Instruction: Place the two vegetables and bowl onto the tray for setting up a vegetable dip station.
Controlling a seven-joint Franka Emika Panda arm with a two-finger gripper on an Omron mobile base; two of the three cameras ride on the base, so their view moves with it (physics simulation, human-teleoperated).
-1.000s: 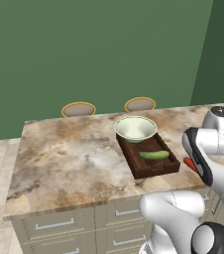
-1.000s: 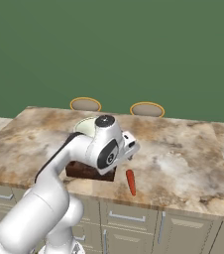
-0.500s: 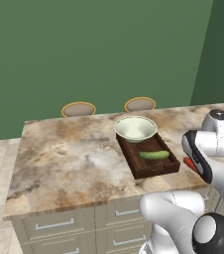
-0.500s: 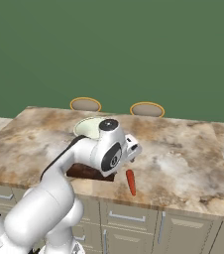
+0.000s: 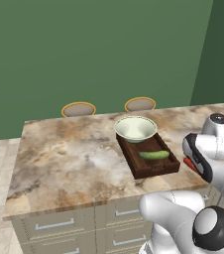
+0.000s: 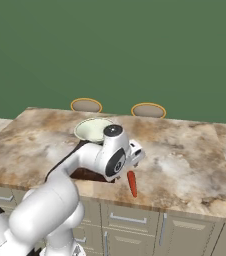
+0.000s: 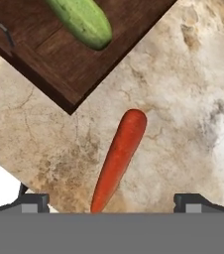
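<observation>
While the marble counter [image 5: 74, 154] at the left of the left base view lies bare, we find the tray [image 5: 148, 168] right of centre, with the bowl [image 5: 135, 129] on its far end and the cucumber [image 5: 154, 155] lying inside it nearer us. So by our reading two of the three items are already placed. Further right, at the frame's edge, the carrot [image 5: 189, 164] peeks out red beside the arm, on the counter and off the tray. In the hand view the tray corner and cucumber sit upper left, the carrot [image 7: 119, 158] runs down the centre just beside that corner, and our gripper [image 7: 111, 202] hangs over it with its tips spread wide at bottom left and right, holding nothing. Grasping the carrot and moving it to the tray remains.
</observation>
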